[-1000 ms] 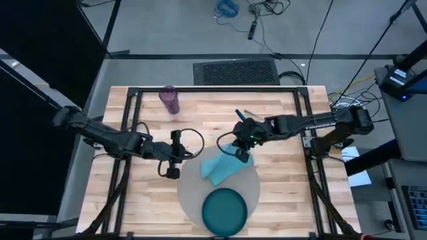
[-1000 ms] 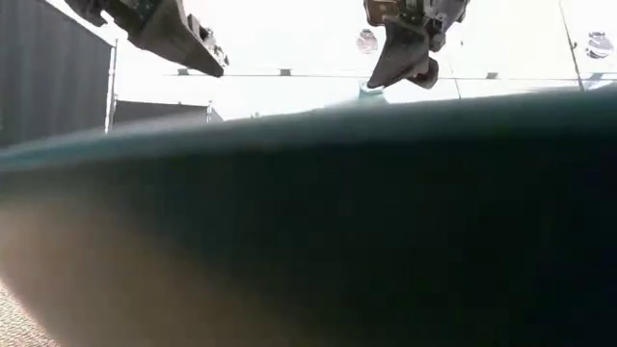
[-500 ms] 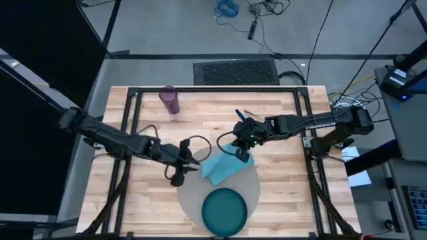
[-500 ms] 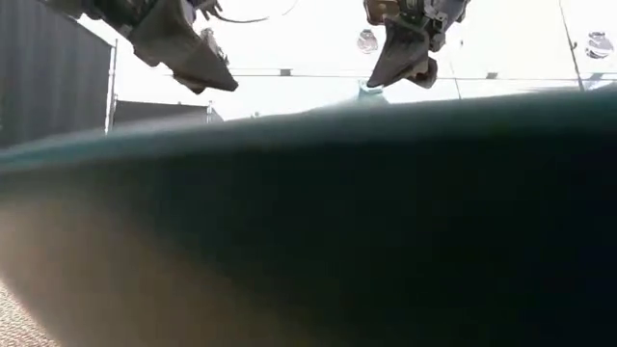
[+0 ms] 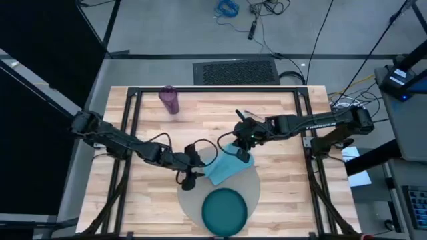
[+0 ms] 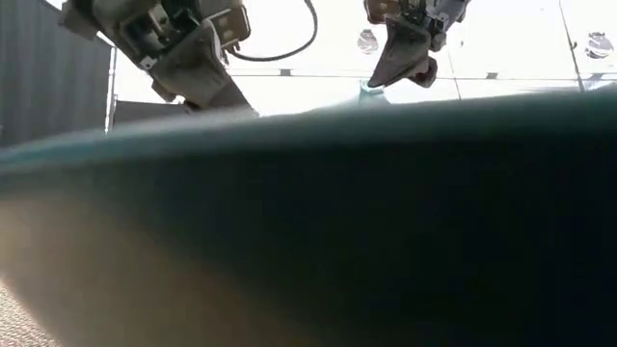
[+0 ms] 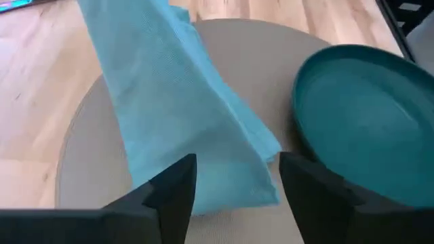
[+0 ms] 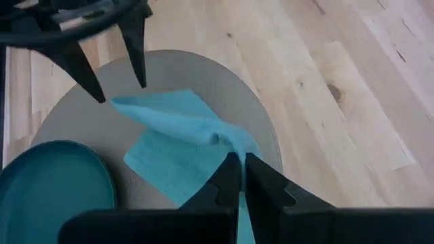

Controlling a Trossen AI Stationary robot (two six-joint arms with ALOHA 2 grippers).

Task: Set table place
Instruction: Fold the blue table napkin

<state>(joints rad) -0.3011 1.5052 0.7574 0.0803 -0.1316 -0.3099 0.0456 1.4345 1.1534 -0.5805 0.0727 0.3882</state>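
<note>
Two dark jointed arms, black cable looping beside each wrist; right arm wearing pale lettering along forearm; left pincer [image 7: 234, 196] and right pincer [image 8: 237, 177] showing matte black wedge fingers.

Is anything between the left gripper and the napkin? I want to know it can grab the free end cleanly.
Nothing visible does. The left gripper is open right at the napkin, which lies on the mat; the right gripper pinches its far corner.

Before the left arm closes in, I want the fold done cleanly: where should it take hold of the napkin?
Grip the napkin's free corner on the mat, coming from the left gripper's side. The right gripper pinches the opposite end, lifting it, so the low corner is the loose one, probably best pinched from above.
</note>
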